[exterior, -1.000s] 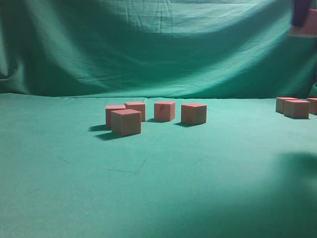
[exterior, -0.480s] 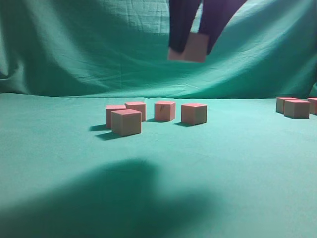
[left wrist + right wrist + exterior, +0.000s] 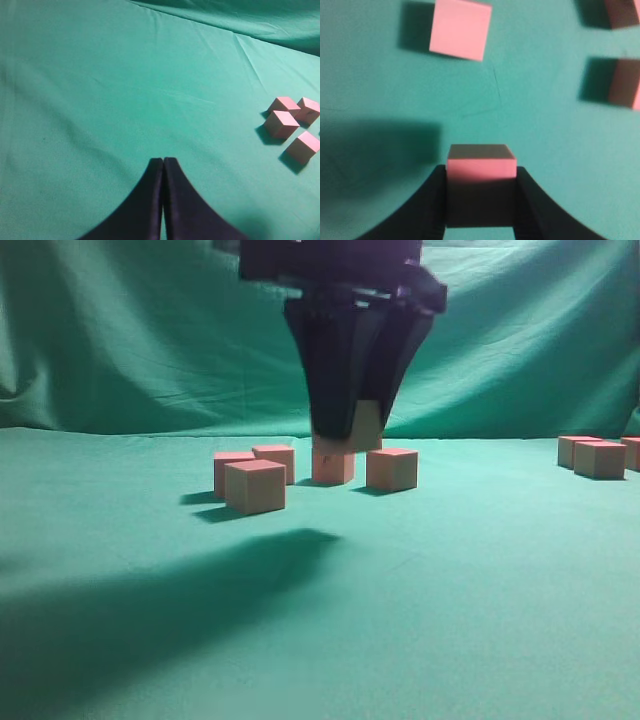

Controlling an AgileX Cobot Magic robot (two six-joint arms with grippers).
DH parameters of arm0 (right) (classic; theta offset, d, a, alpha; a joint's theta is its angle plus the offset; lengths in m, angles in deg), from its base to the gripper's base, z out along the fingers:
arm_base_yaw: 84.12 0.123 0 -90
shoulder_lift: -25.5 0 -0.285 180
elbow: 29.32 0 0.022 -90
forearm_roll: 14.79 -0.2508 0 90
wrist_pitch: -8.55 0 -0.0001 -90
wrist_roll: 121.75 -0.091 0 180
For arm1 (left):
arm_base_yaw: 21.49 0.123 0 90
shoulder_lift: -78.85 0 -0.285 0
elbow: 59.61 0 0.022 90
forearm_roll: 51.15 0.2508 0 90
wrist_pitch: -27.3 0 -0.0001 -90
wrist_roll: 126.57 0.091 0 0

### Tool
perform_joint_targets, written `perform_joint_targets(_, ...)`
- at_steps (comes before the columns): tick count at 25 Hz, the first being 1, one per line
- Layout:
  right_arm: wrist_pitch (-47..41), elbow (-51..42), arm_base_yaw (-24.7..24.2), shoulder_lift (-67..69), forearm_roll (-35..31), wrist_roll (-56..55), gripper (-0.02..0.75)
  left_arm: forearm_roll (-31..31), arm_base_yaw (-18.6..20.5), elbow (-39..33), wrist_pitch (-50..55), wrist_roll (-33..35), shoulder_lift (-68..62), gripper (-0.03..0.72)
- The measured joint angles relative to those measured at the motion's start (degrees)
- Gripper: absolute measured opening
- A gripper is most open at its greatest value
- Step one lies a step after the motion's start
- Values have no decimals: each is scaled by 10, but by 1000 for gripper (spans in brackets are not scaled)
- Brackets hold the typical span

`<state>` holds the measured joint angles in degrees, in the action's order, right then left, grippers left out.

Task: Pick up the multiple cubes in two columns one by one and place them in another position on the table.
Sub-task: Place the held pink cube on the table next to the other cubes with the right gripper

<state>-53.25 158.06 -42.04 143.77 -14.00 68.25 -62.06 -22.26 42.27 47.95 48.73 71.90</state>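
Note:
My right gripper (image 3: 346, 432) hangs low over the middle of the green table (image 3: 420, 620), shut on one pink-topped cube (image 3: 367, 428). In the right wrist view that cube (image 3: 480, 161) sits squarely between the two dark fingers (image 3: 530, 200), above the cloth. Below and around it stand several loose cubes: one in front (image 3: 254, 487), two behind it (image 3: 274, 458), one partly hidden by the gripper (image 3: 333, 467) and one to the right (image 3: 392, 468). Three more cubes (image 3: 598, 458) stand at the far right. My left gripper (image 3: 163, 161) is shut and empty over bare cloth, with several cubes (image 3: 281, 124) off to its right.
A draped green backdrop curtain (image 3: 150, 340) rises behind the table. The gripper's broad shadow (image 3: 180, 600) lies on the front left cloth. In the right wrist view other cubes lie ahead (image 3: 460, 29) and to the right (image 3: 625, 82).
My right gripper has carried the cube from the upper right corner leftward and down, and now hangs just above the middle group. The cubes on the table have not moved.

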Motion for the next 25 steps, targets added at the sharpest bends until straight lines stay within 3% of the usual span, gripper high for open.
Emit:
perform_joint_targets(7,24,19,0,44,0,69,262,0,0,0,0,0,0,0)
perform_joint_targets(15,74,20,0,55,1,72,262,0,0,0,0,0,0,0)
perform_joint_targets(25,75,21,0,77,-2,72,262,0,0,0,0,0,0,0)
